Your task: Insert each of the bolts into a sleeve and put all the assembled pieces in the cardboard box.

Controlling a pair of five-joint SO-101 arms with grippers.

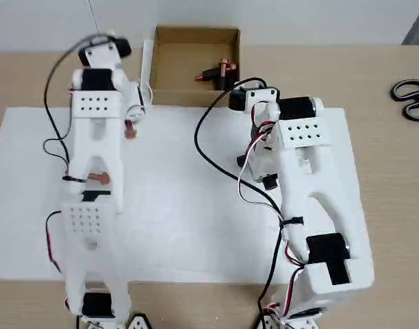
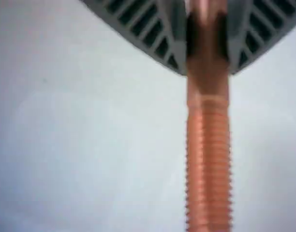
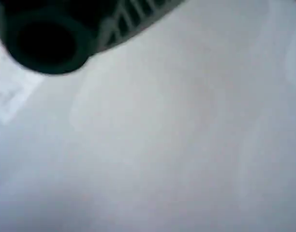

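Left pincer (image 2: 207, 41) grips bolt (image 2: 208, 159) — right pincer (image 1: 245, 160), sleeve (image 3: 46, 68).

The high camera looks steeply down on the bench (image 1: 387, 171) from above. It takes in most of the white sheet (image 1: 175, 205), with both arm bases at the sheet's near edge and the cardboard box (image 1: 182, 62) just past its far edge. The left wrist camera sits very close behind the left pincer (image 2: 208, 29), facing along the held bolt (image 2: 208, 159) toward the sheet. The right wrist camera is as close, looking past the sleeve (image 3: 44, 46) onto the sheet. All three views share the sheet's surface.
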